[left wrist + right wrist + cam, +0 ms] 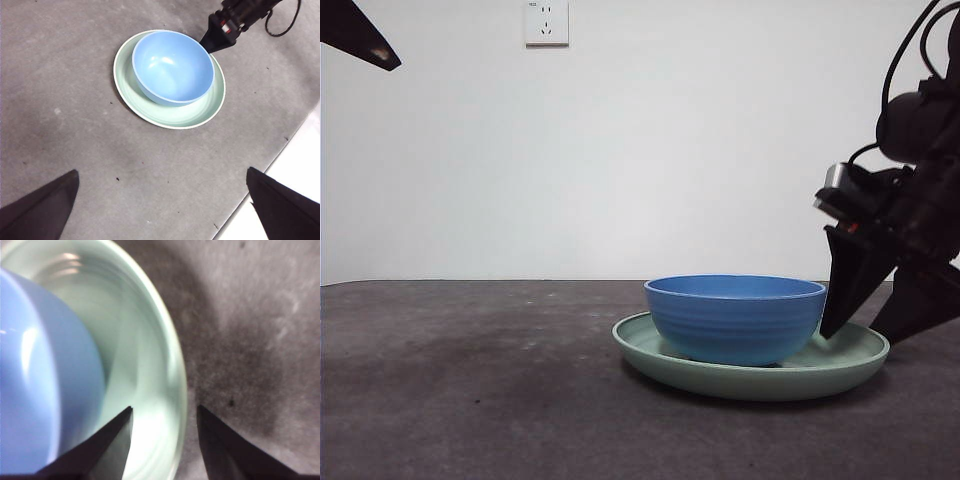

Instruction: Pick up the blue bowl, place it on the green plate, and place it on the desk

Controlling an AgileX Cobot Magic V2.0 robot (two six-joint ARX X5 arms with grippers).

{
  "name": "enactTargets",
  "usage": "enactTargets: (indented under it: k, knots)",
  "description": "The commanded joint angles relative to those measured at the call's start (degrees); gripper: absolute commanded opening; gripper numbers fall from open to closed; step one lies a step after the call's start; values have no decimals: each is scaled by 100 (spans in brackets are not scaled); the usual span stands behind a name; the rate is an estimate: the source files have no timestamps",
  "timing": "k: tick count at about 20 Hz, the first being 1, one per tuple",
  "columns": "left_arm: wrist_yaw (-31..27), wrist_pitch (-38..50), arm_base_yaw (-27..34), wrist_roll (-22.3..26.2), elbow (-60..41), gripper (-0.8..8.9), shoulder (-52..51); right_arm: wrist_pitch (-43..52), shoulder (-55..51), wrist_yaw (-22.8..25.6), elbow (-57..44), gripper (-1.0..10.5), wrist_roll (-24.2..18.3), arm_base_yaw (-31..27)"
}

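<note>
The blue bowl [735, 318] stands upright in the green plate [840, 360], which lies on the desk [470, 380]. My right gripper [855, 335] is low at the plate's right side. In the right wrist view the right gripper [165, 440] is open, with the plate's rim [172, 390] between its jaws, one jaw over the plate's inside and one outside over the desk; the bowl [45, 390] is beside it. My left gripper [161, 172] is open and empty, high above the desk, looking down on the bowl [172, 65], the plate [170, 112] and the right gripper [217, 37].
The left arm shows only as a black tip [360, 35] at the top left of the front view. A white wall with a socket [546, 22] stands behind the desk. The desk's edge [280, 160] runs across the lower right corner of the left wrist view.
</note>
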Motion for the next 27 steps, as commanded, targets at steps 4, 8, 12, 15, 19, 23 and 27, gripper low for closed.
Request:
enactTargets:
  k: [4, 8, 12, 15, 19, 23, 27]
  knots:
    - [13, 57, -48, 66, 44, 595, 31, 44, 192, 321, 96, 10, 72, 31]
    - [13, 57, -48, 66, 44, 595, 31, 50, 192, 299, 98, 10, 101, -9]
    - [13, 55, -48, 66, 44, 595, 31, 22, 164, -85, 118, 10, 227, -131]
    - [13, 55, -50, 61, 44, 595, 31, 4, 164, -341, 177, 10, 339, -146]
    - [13, 46, -50, 44, 44, 595, 31, -22, 164, -522, 284, 10, 463, -96]
    - [13, 46, -50, 35, 44, 595, 31, -24, 164, -732, 507, 10, 732, 39]
    - [13, 46, -55, 22, 44, 595, 31, 61, 164, -774, 686, 10, 1021, 474]
